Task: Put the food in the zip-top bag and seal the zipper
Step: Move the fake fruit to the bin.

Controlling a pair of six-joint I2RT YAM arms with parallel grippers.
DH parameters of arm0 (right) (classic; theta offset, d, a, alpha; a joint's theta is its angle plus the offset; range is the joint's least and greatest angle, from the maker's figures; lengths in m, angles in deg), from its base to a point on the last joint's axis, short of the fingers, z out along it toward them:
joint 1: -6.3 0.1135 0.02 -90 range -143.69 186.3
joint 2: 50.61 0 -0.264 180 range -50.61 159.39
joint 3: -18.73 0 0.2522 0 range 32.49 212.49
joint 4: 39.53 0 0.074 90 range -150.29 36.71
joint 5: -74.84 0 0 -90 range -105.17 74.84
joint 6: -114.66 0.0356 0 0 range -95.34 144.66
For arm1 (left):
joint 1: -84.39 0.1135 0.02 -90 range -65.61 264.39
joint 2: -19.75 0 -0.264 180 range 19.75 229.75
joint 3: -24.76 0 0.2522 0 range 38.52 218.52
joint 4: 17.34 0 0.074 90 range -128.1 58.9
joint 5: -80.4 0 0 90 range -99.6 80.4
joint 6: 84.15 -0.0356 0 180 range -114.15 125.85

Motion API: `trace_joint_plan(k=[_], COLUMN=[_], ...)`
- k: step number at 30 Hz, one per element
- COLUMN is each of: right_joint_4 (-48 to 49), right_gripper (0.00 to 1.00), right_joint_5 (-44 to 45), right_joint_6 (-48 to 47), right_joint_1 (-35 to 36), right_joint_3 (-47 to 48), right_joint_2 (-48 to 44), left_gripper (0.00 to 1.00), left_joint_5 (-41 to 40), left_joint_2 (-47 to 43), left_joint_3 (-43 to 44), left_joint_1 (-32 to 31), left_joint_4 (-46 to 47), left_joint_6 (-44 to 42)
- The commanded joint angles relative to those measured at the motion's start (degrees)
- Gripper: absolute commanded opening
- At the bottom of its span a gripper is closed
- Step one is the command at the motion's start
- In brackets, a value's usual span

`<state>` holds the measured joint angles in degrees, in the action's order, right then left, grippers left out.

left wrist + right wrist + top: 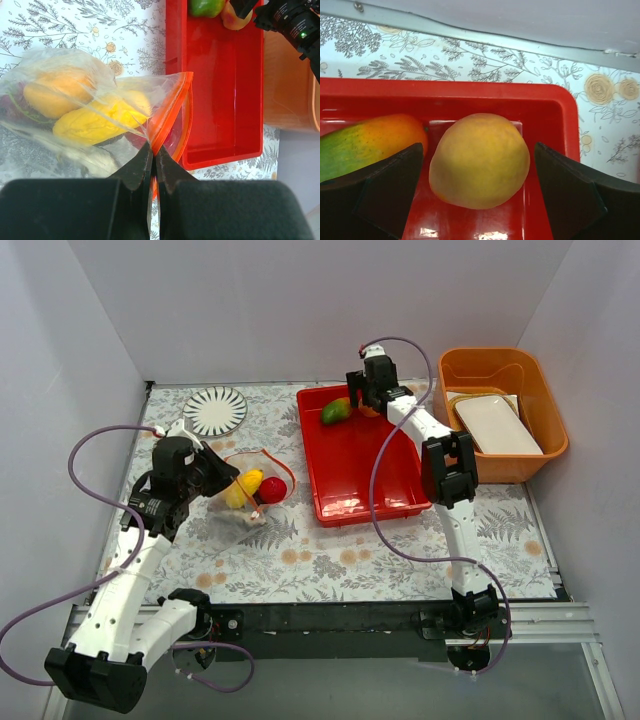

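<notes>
I have the left pincer pinching the zipper, propping the zip-top bag open on the worktop. The right pincer is spread around an orange fruit in the red tray.

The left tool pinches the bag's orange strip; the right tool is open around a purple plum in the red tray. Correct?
Not a plum: the right tool is open around a yellow-orange fruit, as the right wrist view shows.

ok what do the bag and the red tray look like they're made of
The bag: thin clear plastic film, glossy and creased, fruit visible through it. The red tray: probably rigid moulded plastic, smooth and shiny, glare on its floor.
</notes>
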<state>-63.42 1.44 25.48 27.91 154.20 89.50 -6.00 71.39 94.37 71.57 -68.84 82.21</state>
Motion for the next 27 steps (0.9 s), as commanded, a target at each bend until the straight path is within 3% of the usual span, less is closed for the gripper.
trace_joint_plan(k=[1,10,11,20,27], right_joint_4=[-2.0,-6.04,-6.04,-3.76,-1.03], right_gripper=[0.98,0.85,0.79,0.58,0.61], right_joint_5=[-3.15,-5.78,-6.49,-12.98,-16.16], right_joint_6=[1.99,2.96,2.96,3.14,0.5], right_joint_1=[0.02,-0.07,-0.16,0.1,2.3], right_joint_3=[0.11,-4.46,-5.25,-22.38,-38.9], right_joint_2=[0.07,-1.51,-1.86,-12.4,-24.08], left_gripper=[0.0,0.0,0.0,0.0,0.0], left_joint_5=[-1.49,-2.01,-2.01,-1.14,-0.26], left_joint_2=[-2.59,-3.03,-3.29,-3.47,-3.3], left_joint_3=[-0.48,0.22,0.04,0.13,-0.39], left_joint_1=[0.25,0.16,0.16,0.25,0.25], left_joint_4=[0.82,0.73,1.0,1.0,1.35], left_joint_6=[0.9,1.51,1.6,1.78,1.78])
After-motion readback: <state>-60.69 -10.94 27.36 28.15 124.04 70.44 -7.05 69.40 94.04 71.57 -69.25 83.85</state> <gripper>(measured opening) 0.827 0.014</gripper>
